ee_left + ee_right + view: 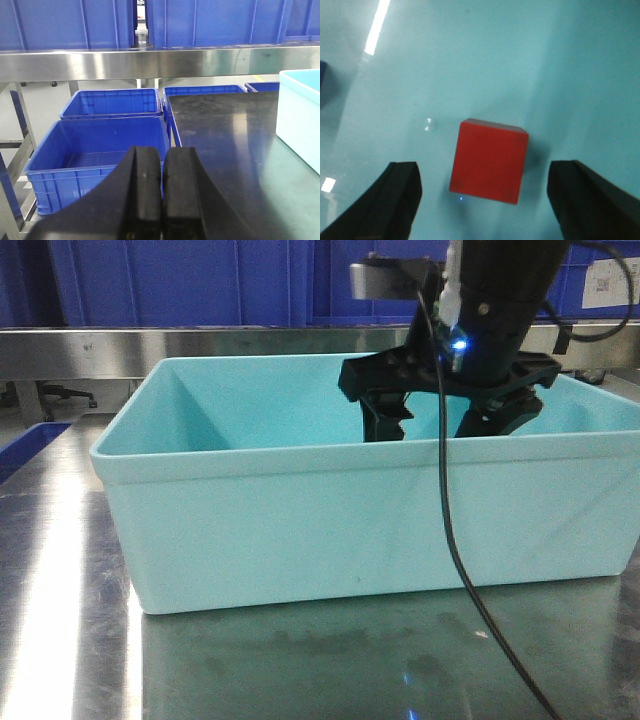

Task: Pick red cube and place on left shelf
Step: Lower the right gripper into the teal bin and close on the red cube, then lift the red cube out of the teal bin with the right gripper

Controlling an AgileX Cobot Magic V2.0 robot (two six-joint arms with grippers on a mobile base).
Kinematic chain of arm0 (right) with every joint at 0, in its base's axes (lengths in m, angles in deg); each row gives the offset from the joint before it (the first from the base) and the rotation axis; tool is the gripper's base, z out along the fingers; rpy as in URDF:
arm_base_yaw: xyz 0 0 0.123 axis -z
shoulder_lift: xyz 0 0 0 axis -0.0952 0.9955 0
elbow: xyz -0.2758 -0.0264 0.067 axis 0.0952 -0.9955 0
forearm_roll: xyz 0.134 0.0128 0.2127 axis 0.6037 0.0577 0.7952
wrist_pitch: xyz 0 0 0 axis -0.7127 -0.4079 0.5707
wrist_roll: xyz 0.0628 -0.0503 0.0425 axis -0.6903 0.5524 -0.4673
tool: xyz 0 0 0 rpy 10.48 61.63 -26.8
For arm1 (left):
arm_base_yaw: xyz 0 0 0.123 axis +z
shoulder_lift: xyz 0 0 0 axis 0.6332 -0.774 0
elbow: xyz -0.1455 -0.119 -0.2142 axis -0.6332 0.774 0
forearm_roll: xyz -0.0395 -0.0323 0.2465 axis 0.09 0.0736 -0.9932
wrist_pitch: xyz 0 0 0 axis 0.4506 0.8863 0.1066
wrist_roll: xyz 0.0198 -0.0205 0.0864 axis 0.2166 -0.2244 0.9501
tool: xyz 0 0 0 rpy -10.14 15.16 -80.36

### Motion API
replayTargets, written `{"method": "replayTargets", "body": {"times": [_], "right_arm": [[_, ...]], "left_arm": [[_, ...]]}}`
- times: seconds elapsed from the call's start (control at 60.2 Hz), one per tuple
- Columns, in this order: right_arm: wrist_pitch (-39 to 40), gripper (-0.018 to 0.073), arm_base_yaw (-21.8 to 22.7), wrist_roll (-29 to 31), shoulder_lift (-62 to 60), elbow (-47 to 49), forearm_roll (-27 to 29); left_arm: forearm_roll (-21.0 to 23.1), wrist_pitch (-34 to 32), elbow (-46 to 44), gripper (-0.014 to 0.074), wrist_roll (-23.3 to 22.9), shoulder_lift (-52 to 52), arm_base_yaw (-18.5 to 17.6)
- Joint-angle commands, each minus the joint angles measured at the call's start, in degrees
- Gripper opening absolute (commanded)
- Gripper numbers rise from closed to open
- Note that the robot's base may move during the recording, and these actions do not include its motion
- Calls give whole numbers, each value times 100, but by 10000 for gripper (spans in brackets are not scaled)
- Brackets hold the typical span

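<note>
**Right wrist view.** The two black fingers [400, 200] of the right gripper [497, 200] are standing wide apart, released and grasping nothing, one on either side of the small red matte cube [489, 161]. Neither finger is touching the cube, and a band of bare floor is showing on each side of it. Whether the fingertips are down at the cube's level cannot be told.

The cube is lying on the floor of the pale turquoise rectangular plastic tub [300, 530], turned slightly askew to the line between the fingers. Its faces are looking flat and evenly coloured, its edges crisp, and a faint shadow is falling to its right.

**Front view.** The right arm is reaching down into the right-hand part of the tub, whose near wall is hiding the cube. A thin black cable [450, 530] is hanging from the wrist across that wall.

**Left wrist view.** The left gripper [161, 195] is idling with its pads pressed together, clenched on nothing, well apart from the tub. Beyond it, the brushed stainless-steel left shelf [150, 64] is carrying large blue plastic crates [75, 22].

**Progress.** The task is judged to be at an early stage, with the gripper bracketing the cube but no grasp made. Closing, lifting, carrying to the shelf and releasing are all left to do.
</note>
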Motion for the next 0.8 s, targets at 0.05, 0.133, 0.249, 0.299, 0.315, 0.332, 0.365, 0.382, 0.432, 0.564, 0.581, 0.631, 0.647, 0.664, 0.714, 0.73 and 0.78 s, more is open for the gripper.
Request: {"method": "replayTargets", "body": {"times": [0.05, 0.133, 0.249, 0.299, 0.315, 0.332, 0.365, 0.382, 0.432, 0.564, 0.581, 0.631, 0.647, 0.664, 0.714, 0.73, 0.78], "right_arm": [[489, 622, 17, 2, -94, 208, -79], [570, 603, 17, 2, -35, 208, -92], [600, 467, 17, 2, 24, 208, -92], [581, 384, 17, 2, 29, 208, -92], [571, 362, 17, 2, 29, 208, -92], [573, 341, 17, 2, 29, 208, -92], [568, 305, 17, 2, 29, 208, -92], [559, 283, 17, 2, 23, 208, -92], [547, 250, 17, 2, 10, 208, -92], [386, 241, 17, 2, -40, 298, -92], [346, 241, 17, 2, -60, 324, -92], [231, 241, 17, 2, -117, 416, -92], [211, 241, 17, 2, -141, 442, -92], [194, 241, 17, 2, -169, 467, -92], [142, 241, 17, 2, -308, 528, -92], [126, 241, 17, 2, -384, 551, -92], [136, 241, 17, 2, -569, 564, -92]], "left_arm": [[39, -498, 132, 102, -5, 95, -7], [39, -498, 132, 102, -5, 95, -7], [39, -498, 132, 102, -5, 95, -7], [39, -498, 132, 102, -5, 95, -7], [39, -498, 132, 102, -5, 95, -7], [39, -498, 132, 102, -5, 95, -7], [39, -498, 132, 102, -5, 95, -7], [39, -498, 132, 102, -5, 95, -7], [39, -498, 132, 102, -5, 95, -7], [39, -498, 132, 102, -5, 95, -7], [39, -498, 132, 102, -5, 95, -7], [39, -498, 132, 102, -5, 95, -7], [39, -498, 132, 102, -5, 95, -7], [39, -498, 132, 102, -5, 95, -7], [39, -498, 132, 102, -5, 95, -7], [39, -498, 132, 102, -5, 95, -7], [39, -498, 132, 102, -5, 95, -7]]}}
